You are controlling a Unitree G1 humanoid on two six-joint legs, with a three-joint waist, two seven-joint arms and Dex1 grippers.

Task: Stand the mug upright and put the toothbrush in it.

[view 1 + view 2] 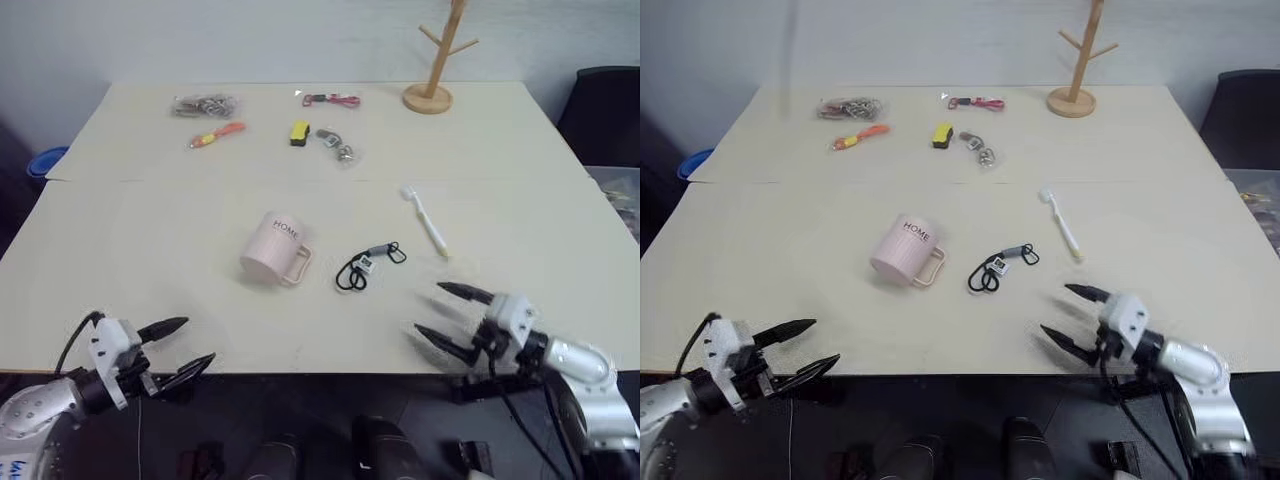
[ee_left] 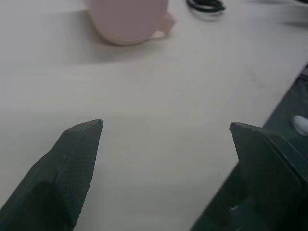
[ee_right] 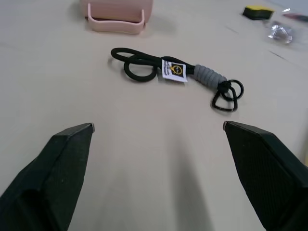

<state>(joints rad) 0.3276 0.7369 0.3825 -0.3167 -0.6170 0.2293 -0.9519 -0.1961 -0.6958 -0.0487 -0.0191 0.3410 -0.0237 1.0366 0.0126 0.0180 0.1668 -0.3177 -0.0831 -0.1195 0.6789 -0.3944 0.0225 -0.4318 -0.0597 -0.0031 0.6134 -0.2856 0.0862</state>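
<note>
The pale pink mug with "HOME" on its side lies tipped over near the table's middle, handle toward the front edge, its inside hidden. The white toothbrush lies flat to its right, bristle head at the far end. My left gripper hovers open at the front edge, left of the mug and short of it, which shows ahead of its fingers as the mug. My right gripper is open near the front edge, just in front of the toothbrush's handle end, nothing between its fingers.
A black looped cord with a tag lies between mug and toothbrush, straight ahead of my right gripper. At the back stand a wooden peg tree, a yellow piece, an orange item and a red strap. A dark chair stands far right.
</note>
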